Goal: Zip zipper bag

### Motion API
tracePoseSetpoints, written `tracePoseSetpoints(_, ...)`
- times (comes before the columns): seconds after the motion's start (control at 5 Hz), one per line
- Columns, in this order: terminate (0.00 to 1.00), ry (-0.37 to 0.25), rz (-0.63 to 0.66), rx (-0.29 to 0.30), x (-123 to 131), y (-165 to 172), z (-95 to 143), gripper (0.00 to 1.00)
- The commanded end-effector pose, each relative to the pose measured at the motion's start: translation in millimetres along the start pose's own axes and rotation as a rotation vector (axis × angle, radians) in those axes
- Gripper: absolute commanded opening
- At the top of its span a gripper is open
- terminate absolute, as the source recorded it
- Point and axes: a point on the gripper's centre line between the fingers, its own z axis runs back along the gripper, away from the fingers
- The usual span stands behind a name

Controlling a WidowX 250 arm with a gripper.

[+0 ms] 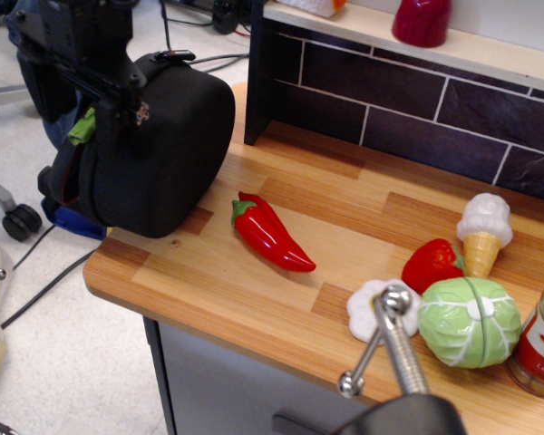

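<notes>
Lab with mock kitchen: wooden bench (254,299), faux tile backsplash (408,100), floor cables (45,290), office-chair caster (18,220).

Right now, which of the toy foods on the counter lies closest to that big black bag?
The red chili pepper. It lies alone mid-counter just right of the zipper bag, while the strawberry, ice cream cone, cabbage and fried egg cluster far right.

Wood counter (363,227) w/ zipper bag (159,149) at left edge, red pepper (270,234) mid, then strawberry (432,264), cabbage (470,321), ice cream cone (483,234), fried egg, bottle (542,340) on right.
</notes>
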Motion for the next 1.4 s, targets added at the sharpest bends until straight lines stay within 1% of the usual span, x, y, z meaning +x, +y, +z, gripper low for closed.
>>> tracePoseSetpoints(0.0,0.0,-0.031,0.025,0.01,4,3,8,0.0)
tracePoseSetpoints(0.2,0.0,-0.027,0.035,0.032,1,5,6,0.0)
tracePoseSetpoints(0.4,0.0,-0.018,0.042,0.05,-8,11,3,0.0)
tracePoseSetpoints(0.6,0.0,0.012,0.043,0.054,-20,12,0,0.0)
tracePoseSetpoints(0.8,0.0,0.059,0.077,0.025,-46,6,-4,0.0)
tracePoseSetpoints(1.0,0.0,0.098,0.142,0.015,-65,-3,-7,0.0)
tracePoseSetpoints(1.2,0.0,0.089,0.131,0.042,-72,-6,-19,0.0)
